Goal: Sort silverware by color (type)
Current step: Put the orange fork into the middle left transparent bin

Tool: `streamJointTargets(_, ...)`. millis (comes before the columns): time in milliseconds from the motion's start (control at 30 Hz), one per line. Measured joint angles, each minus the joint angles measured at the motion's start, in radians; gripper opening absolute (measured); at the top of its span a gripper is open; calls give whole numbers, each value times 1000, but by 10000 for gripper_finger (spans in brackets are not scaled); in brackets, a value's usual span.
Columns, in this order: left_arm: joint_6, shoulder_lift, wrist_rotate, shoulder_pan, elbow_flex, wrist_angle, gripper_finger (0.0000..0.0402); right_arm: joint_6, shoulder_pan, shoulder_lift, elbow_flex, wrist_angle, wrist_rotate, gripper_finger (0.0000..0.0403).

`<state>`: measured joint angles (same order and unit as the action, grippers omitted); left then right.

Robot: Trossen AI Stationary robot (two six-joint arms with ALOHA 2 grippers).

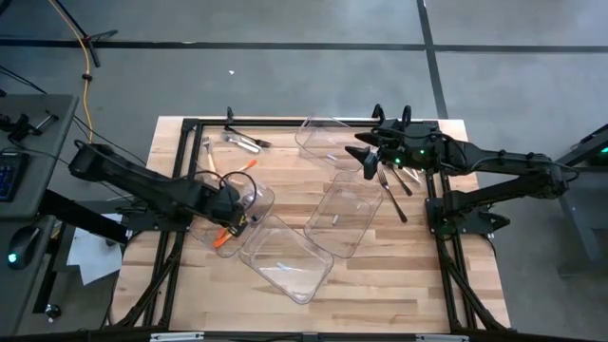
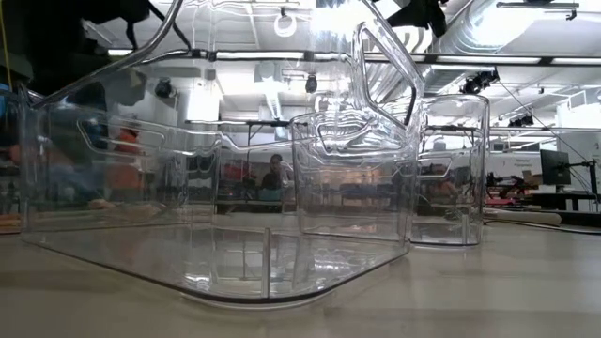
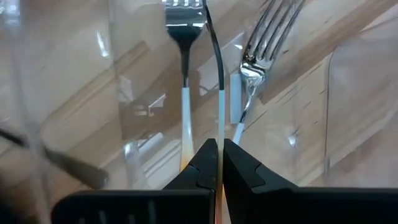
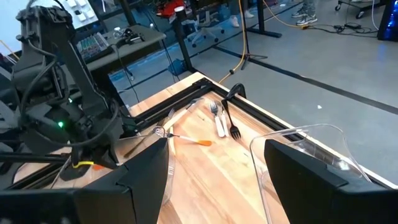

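Left gripper (image 1: 232, 215) sits low over the left-centre of the table (image 1: 418, 294), inside or just above a rounded clear bin (image 1: 255, 197); its fingers (image 3: 202, 168) are pressed nearly together on the thin handle of a white-handled utensil (image 3: 220, 112) that runs straight out between them. In the left wrist view two white-handled forks (image 3: 185, 62) lie on either side of that handle, seen through clear plastic; whether they rest in the bin or under it cannot be told. An orange-handled piece (image 1: 224, 238) lies touching the left gripper on its near side, and another orange-handled piece (image 1: 242, 170) lies just beyond the rounded bin. Right gripper (image 1: 363, 158) hangs over the far right of the table, fingers (image 4: 146, 171) spread wide, holding nothing. Two black utensils (image 1: 391, 185) lie on the wood beside it, just right of a rectangular clear bin (image 1: 344, 214). More silverware (image 1: 242, 141) lies near the table's far edge, left of a third clear bin (image 1: 328, 138). A fourth bin (image 1: 285, 258) sits near centre.
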<state>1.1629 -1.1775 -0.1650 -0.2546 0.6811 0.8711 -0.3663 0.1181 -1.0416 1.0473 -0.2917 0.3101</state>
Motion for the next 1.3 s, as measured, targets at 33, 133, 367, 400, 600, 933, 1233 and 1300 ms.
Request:
streamJointTargets(33, -15, -15, 3, 0, 0, -12, 0, 0, 0, 0, 0, -2, 0, 249)
streamJointTargets(133, -32, -59, 27, 10, 0, -19, 0, 0, 0, 0, 0, -5, 0, 249)
streamJointTargets(367, -83, -132, 50, 42, 0, -42, 0, 0, 0, 0, 0, -8, 0, 249)
streamJointTargets(400, -83, -140, 51, 48, 0, -46, 0, 0, 0, 0, 0, -9, 0, 249)
streamJointTargets(600, -100, -161, 51, 71, 0, -78, 4, 0, 0, 0, 0, -14, 0, 249)
streamJointTargets(933, -123, -161, 51, 93, 0, -85, 32, 0, 0, 0, 0, -22, -3, 249)
streamJointTargets(1233, -121, -138, 100, 119, 0, -83, 107, 1, 0, 0, 0, -26, -3, 249)
streamJointTargets(1300, -128, -112, 127, 129, 0, -82, 124, 1, 0, 0, 0, -26, -3, 249)
